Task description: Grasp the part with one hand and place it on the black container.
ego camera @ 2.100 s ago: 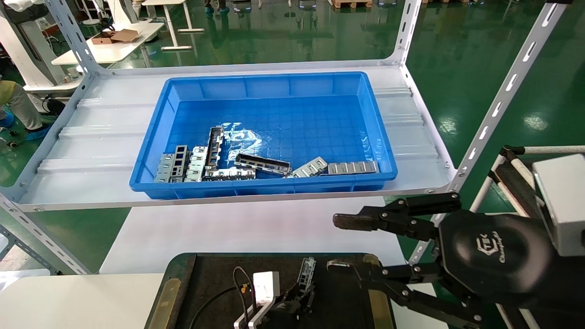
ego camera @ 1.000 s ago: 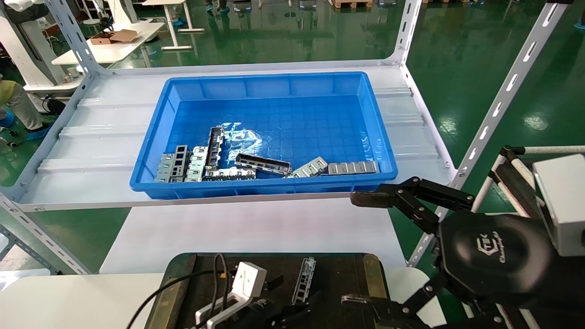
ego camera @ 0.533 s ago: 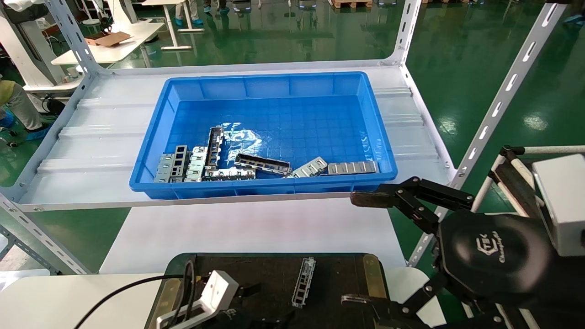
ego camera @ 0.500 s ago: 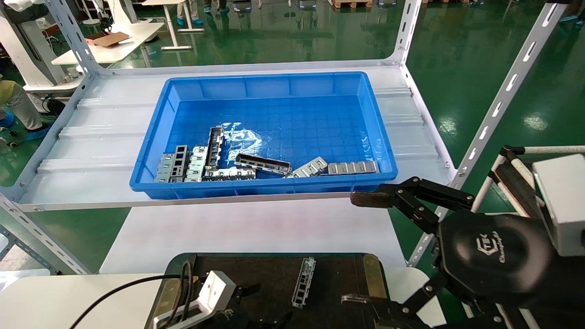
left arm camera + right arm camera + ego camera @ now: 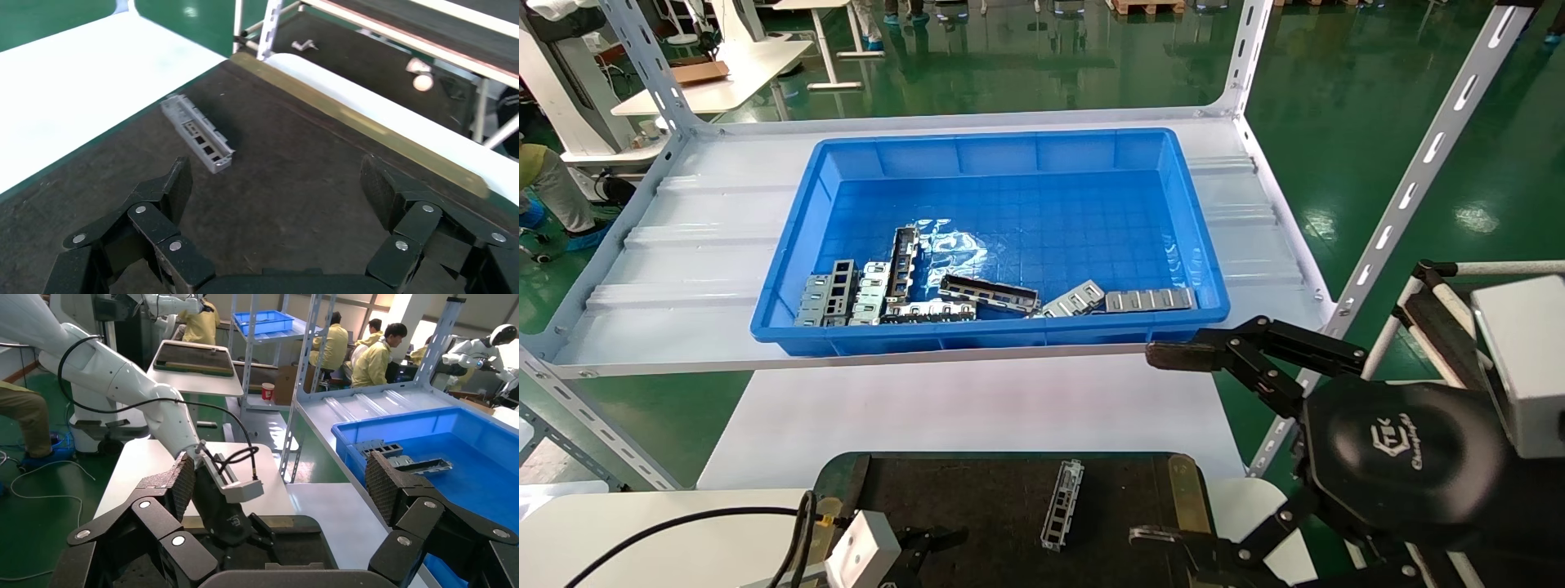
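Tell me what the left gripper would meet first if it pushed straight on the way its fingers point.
Probably the black container itself: the open left gripper angles down at its matte floor. The part lies farther on and off to one side of the line, so likely missed, though depth is uncertain.

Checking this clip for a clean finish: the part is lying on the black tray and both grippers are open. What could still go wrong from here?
1. The left gripper is raised over the black container, its open fingers clear of the part; a move back down could knock the part.
2. The right gripper spreads high up near the shelf's edge; a finger could catch that edge.
3. The left arm's black cable trails across the table and may snag.
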### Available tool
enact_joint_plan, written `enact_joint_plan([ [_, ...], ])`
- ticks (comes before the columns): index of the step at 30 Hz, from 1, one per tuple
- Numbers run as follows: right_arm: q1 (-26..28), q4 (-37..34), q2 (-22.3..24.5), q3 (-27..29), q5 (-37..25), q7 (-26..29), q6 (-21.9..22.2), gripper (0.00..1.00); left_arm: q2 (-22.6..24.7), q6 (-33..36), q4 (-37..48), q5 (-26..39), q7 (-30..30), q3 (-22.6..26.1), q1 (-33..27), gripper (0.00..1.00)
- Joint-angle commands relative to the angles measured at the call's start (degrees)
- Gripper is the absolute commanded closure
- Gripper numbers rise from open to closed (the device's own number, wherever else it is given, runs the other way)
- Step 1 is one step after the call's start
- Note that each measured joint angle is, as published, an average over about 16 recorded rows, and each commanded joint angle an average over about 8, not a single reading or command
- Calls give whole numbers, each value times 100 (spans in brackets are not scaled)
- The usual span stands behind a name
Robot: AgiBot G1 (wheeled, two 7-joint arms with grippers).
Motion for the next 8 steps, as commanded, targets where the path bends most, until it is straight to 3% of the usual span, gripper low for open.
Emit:
enact_joint_plan([
  [1, 0, 0, 0, 0, 0, 0, 0, 0, -68, 201, 20, -39, 91, -38, -8, 0],
  [8, 0, 0, 1, -1, 1, -1, 1, 0, -125, 380, -8, -124, 133, -85, -7, 0],
])
